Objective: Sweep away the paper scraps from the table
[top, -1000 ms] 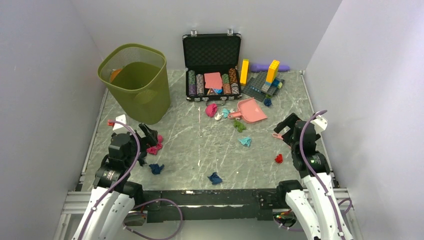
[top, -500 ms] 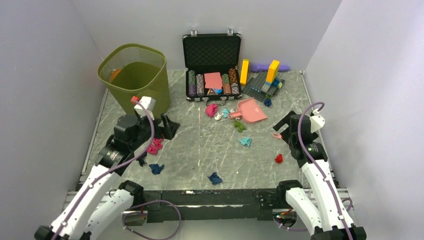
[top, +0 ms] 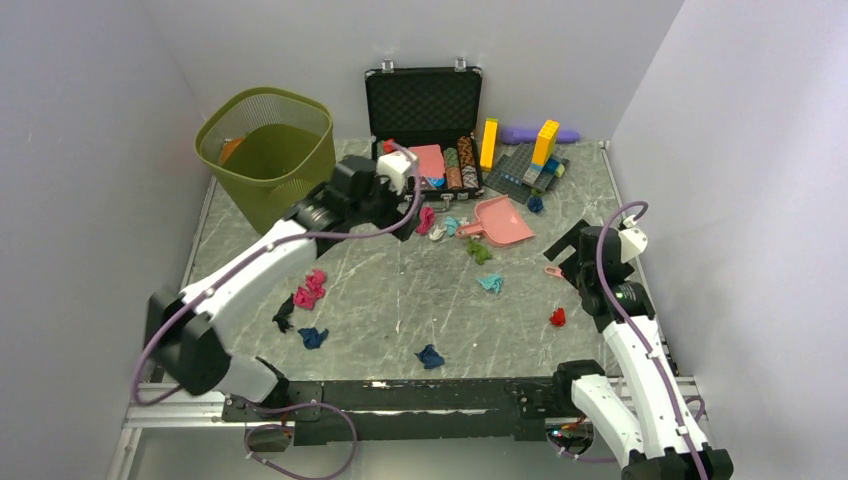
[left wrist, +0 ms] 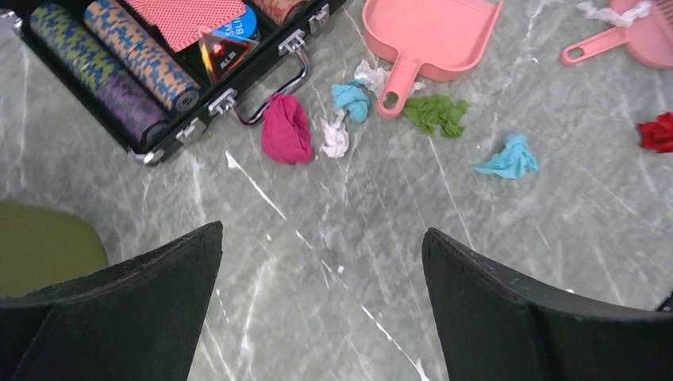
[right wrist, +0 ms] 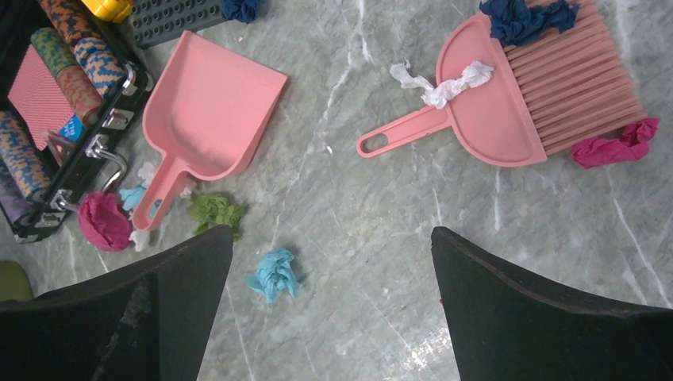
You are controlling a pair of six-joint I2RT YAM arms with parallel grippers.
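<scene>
Evidently the left hand (left wrist: 321, 230), spread wide and empty like the right hand (right wrist: 332, 231), should close squarely on the handle of the pink dustpan (left wrist: 432, 32), nudging none of the paper scraps (left wrist: 286, 128) strewn beside it on the worktop (left wrist: 555, 214).

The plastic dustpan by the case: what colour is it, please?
The plastic dustpan is pink; right wrist view.

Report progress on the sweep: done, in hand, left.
Done: nothing yet; paper scraps lie all over the table. In hand: nothing; left gripper and right gripper hover open, dustpan and brush lying unheld. Left: grab the tools, sweep everything.
</scene>
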